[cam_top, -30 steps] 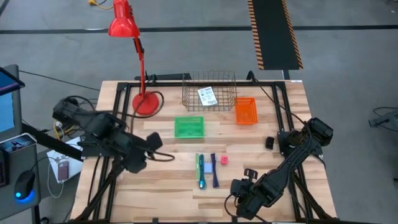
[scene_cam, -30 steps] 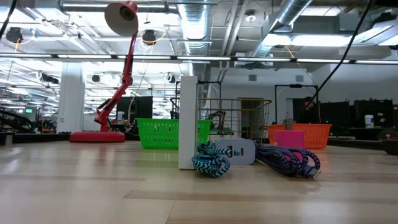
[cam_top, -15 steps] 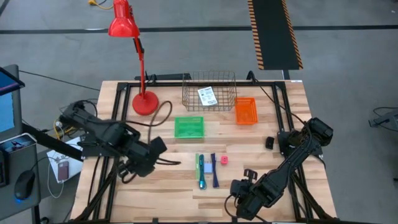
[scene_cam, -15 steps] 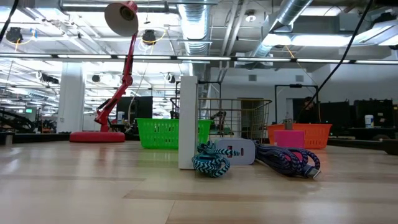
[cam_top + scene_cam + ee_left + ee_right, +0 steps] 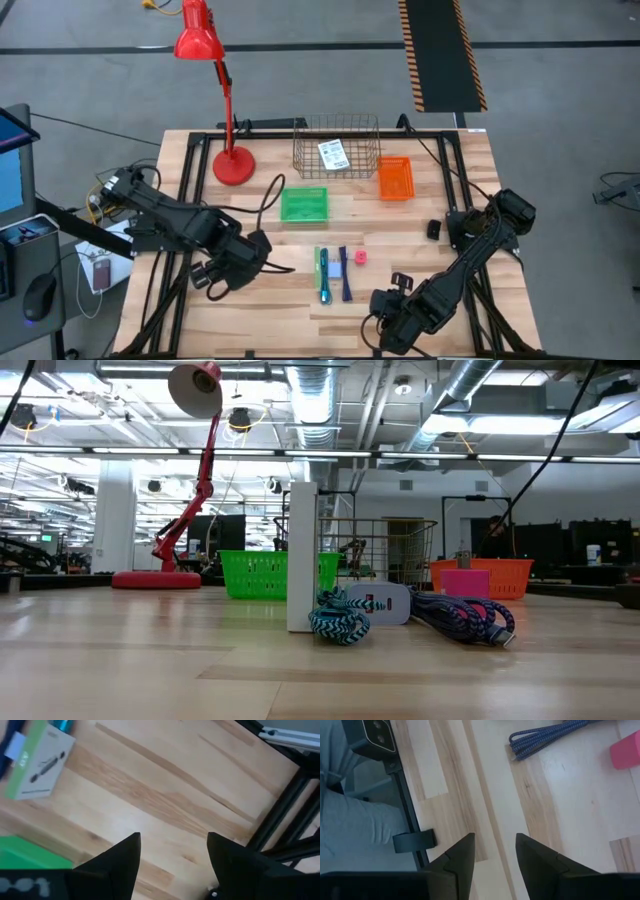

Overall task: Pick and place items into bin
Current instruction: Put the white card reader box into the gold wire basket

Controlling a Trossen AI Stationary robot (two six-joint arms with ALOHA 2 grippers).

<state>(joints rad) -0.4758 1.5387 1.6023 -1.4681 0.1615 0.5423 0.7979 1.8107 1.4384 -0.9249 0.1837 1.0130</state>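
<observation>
Two arms were in view, neither holding anything. Left gripper (image 5: 243,262) hovered over the table (image 5: 280,310) just left of the item cluster, fingers (image 5: 120,855) half open w/ bare wood between them. Right gripper (image 5: 388,318) waited at the near edge, right of the cluster, fingers (image 5: 462,855) parted partway, empty.

Items lay near table centre: teal-green cable (image 5: 323,275) and dark blue cable (image 5: 344,274) side by side, pale blue-grey block (image 5: 333,270) between them, pink-red block (image 5: 360,257) just right. White printed packet (image 5: 333,154) already sat in the wire basket (image 5: 305,160) at the far side; green bin (image 5: 303,204) and orange bin (image 5: 395,178) also far.

Judgement: cables look light, flexible, braided & not prone to roll, so pinch mid-bundle across the cable. Blocks look small, light, rigid; grip opposite flat faces. The pale block sits tight between the cables, so approach from above, fingers along the gap.
</observation>
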